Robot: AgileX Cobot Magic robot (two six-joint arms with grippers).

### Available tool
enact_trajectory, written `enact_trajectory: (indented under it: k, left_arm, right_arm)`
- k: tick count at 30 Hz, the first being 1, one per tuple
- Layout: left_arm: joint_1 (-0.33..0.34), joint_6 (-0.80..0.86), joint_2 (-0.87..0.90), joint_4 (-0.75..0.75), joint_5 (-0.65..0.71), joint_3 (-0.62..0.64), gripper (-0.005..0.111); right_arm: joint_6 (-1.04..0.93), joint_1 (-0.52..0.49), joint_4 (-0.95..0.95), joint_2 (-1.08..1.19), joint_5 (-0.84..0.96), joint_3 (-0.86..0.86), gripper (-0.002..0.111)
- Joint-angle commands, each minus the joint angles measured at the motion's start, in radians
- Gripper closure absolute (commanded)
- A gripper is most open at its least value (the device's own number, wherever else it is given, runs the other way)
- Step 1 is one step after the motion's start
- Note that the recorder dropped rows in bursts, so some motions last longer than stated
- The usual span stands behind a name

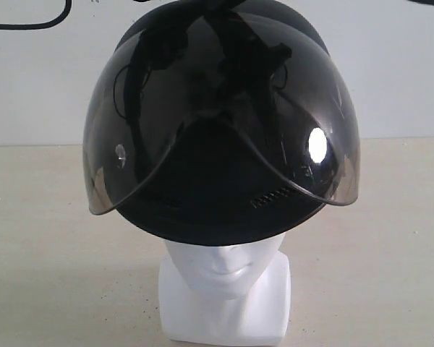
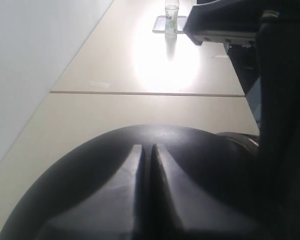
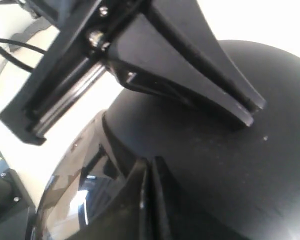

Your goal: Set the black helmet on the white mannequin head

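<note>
Sitting on the smooth white mannequin head [image 1: 224, 278], the matte black helmet with smoky bubble visor [image 1: 217, 202] leaves just mouth and chin showing. Left claw [image 2: 146, 148] and right claw [image 3: 151, 163] both look pinched closed, tips on the shell.

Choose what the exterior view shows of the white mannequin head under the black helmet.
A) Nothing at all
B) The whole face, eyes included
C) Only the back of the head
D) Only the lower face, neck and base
D: the black helmet sits over the top of the white mannequin head, so only the mouth, chin, neck and square base show beneath its rim.
</note>
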Motion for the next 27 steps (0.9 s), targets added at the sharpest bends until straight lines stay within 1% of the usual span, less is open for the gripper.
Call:
enact_trajectory:
  k: [1,12,18,24,27]
  left_arm:
    - [0.003,-0.013,-0.001,0.034,0.005,0.012,0.102]
    - [0.003,-0.014,-0.001,0.036,0.005,0.012,0.102]
    - [0.003,-0.014,-0.001,0.038,0.005,0.012,0.102]
    - [0.003,-0.014,-0.001,0.053,0.005,0.012,0.102]
    - [0.003,-0.014,0.001,0.053,0.005,0.012,0.102]
  right_arm:
    - [0.047,0.060,-0.075,-0.002,0.032,0.003,0.109]
    - [0.065,0.067,-0.176,0.004,0.032,0.003,0.109]
    - [0.067,0.067,-0.143,0.013,0.032,0.008,0.109]
    - [0.095,0.067,-0.121,0.013,0.032,0.114,0.109]
    - [0.095,0.070,-0.117,0.009,0.032,0.140,0.109]
